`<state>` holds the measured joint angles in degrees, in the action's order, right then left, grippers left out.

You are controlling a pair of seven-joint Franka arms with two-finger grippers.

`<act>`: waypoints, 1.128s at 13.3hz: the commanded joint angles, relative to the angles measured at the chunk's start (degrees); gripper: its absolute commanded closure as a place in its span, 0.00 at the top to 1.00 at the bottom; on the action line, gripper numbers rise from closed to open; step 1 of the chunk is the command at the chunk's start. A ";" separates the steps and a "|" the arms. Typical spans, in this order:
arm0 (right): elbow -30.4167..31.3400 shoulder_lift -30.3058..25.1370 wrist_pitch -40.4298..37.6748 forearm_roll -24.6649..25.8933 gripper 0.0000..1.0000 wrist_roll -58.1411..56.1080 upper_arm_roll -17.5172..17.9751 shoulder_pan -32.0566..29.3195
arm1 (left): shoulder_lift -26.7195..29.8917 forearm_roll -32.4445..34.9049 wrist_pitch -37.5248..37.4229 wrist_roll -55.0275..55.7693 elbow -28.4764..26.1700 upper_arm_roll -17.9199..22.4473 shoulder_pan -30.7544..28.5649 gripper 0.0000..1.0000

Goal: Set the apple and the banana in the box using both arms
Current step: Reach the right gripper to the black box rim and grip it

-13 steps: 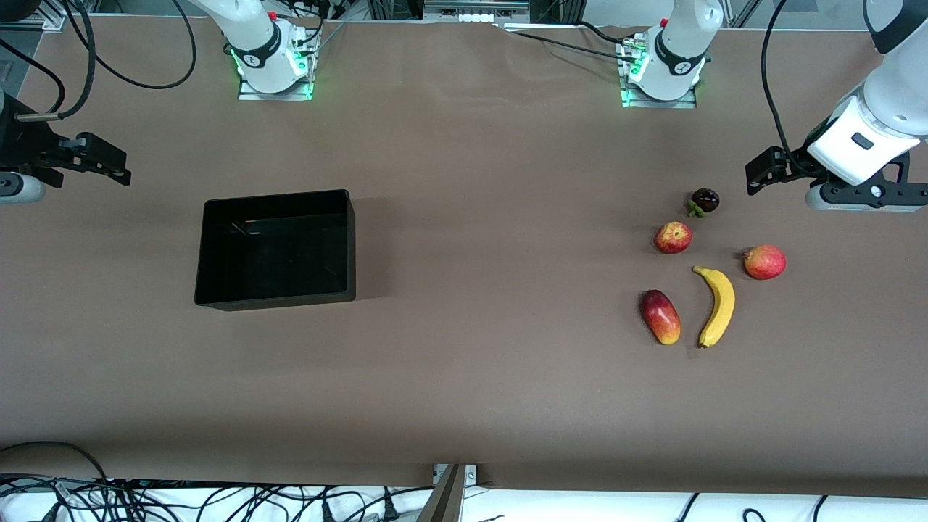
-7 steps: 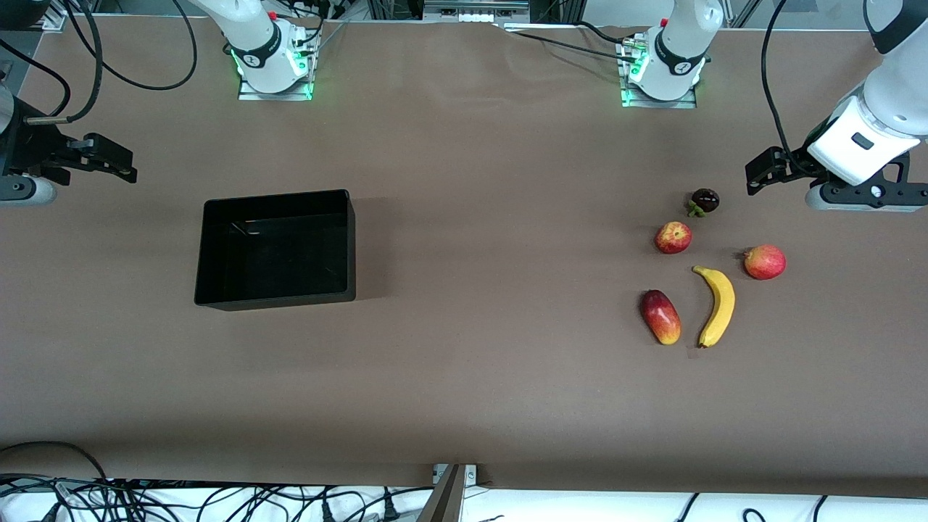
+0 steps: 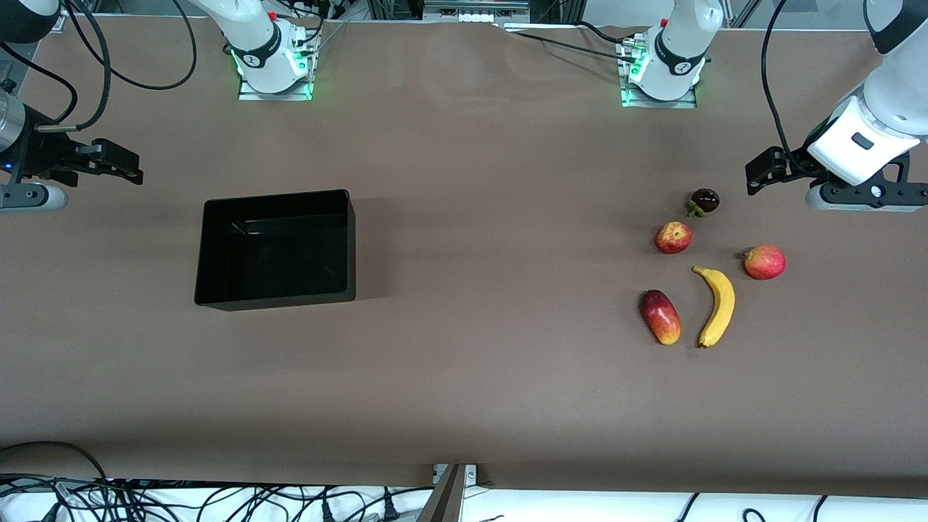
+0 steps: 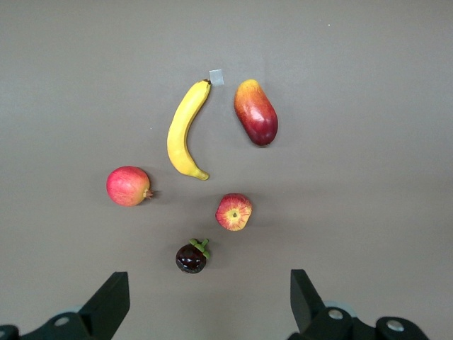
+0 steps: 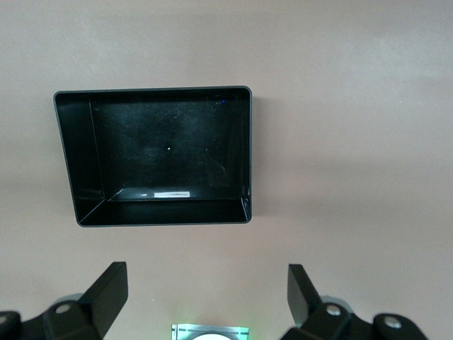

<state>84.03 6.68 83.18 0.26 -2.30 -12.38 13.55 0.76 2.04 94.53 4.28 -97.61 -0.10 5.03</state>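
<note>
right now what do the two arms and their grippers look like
Both arms are white and jointed, with dark joint caps and black cables looping off them. The left gripper and right gripper are black with two flat fingers each. Green lights glow at both bases.

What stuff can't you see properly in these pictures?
- Right end effector: front view, its arm is cut off by the picture's edge.
- Left end effector: front view, arm partly cut off too.
- Box: front view, its floor is too dark to make out; the right wrist view shows nothing in it.
</note>
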 commanded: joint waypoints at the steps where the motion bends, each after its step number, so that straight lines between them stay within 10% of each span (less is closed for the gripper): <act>1: 2.00 1.14 2.59 0.26 1.00 0.10 0.08 -0.28 | 0.38 -0.37 -1.10 -0.94 0.67 0.01 0.07 1.00; 6: 19.83 4.38 25.59 -0.18 1.00 0.80 -0.19 -0.81 | 0.38 -0.37 -1.10 -0.94 0.67 0.01 0.07 1.00; 15: 33.46 14.42 47.50 -4.91 1.00 0.28 -0.19 -5.38 | 0.38 -0.37 -1.10 -0.94 0.67 0.01 0.07 1.00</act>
<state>112.18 22.78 126.25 -2.98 -1.93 -12.95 8.76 0.76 2.04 94.43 4.28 -97.55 -0.11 5.03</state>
